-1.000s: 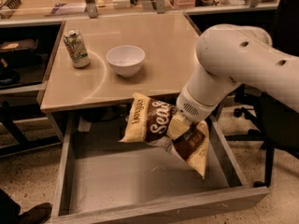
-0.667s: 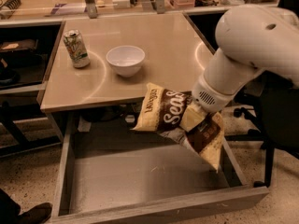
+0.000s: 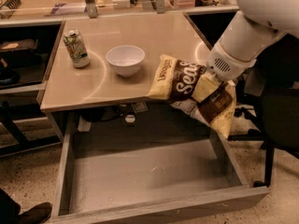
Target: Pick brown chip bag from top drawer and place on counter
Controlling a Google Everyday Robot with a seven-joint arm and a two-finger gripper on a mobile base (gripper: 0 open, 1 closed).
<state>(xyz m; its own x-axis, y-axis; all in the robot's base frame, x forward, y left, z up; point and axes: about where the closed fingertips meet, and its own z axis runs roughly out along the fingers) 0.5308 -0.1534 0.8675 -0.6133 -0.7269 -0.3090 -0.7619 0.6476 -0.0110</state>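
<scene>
Our gripper (image 3: 208, 83) is clamped tight on the brown chip bag (image 3: 180, 80), pinching it near the middle so that one end juts out to the gripper's left as we see it and the other sags below and to its right. Over the last second the bag has come up and away from the top drawer (image 3: 145, 176), which now lies open well below the gripper. The bag's left end already overlaps the front edge of the counter (image 3: 154, 36), but we judge the lift not yet done, with the carry inward and the release still left. We count one bag, one white bowl (image 3: 125, 59) near the gripper's left, one drink can (image 3: 76, 48) farther left, and one drawer.
</scene>
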